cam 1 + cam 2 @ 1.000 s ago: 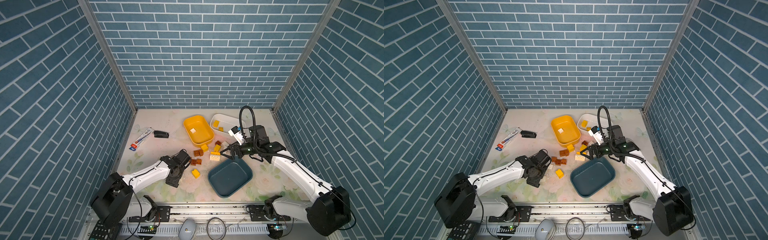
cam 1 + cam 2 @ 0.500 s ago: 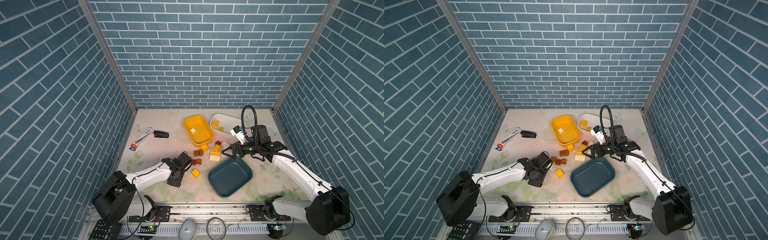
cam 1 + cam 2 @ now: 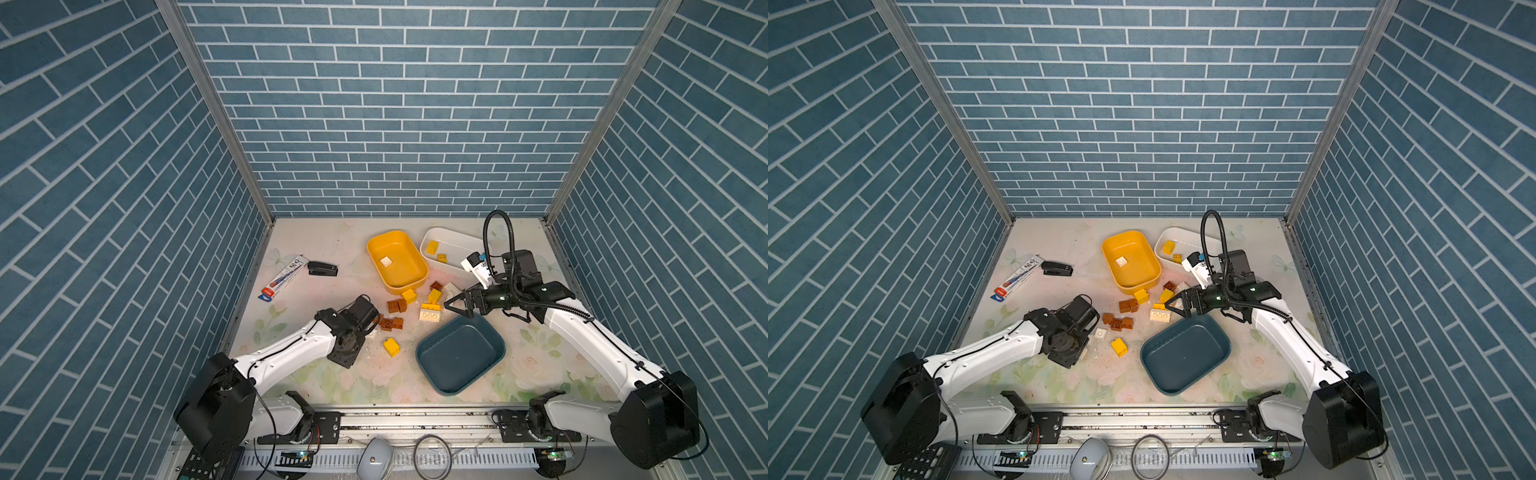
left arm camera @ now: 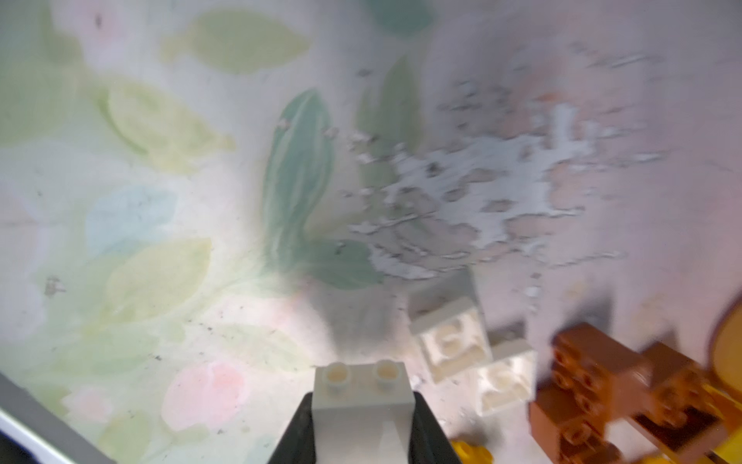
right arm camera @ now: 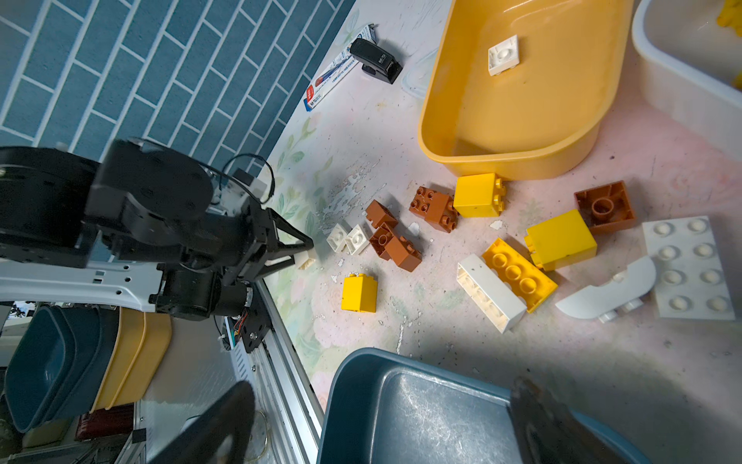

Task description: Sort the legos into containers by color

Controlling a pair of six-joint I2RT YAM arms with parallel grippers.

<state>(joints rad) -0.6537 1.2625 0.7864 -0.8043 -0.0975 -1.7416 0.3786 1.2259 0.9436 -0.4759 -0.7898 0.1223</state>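
Over the last second the left gripper has closed from a wider stance and now clamps a white brick low over the table, just beside the brown bricks of the loose pile. The pick appears complete; transfer comes next, probably to the yellow tub, which already holds one white piece. The right gripper stays fully spread and empty above the far rim of the blue tub

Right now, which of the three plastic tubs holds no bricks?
The dark teal plastic tub; the mustard tub holds a white brick, the white tub yellow ones.
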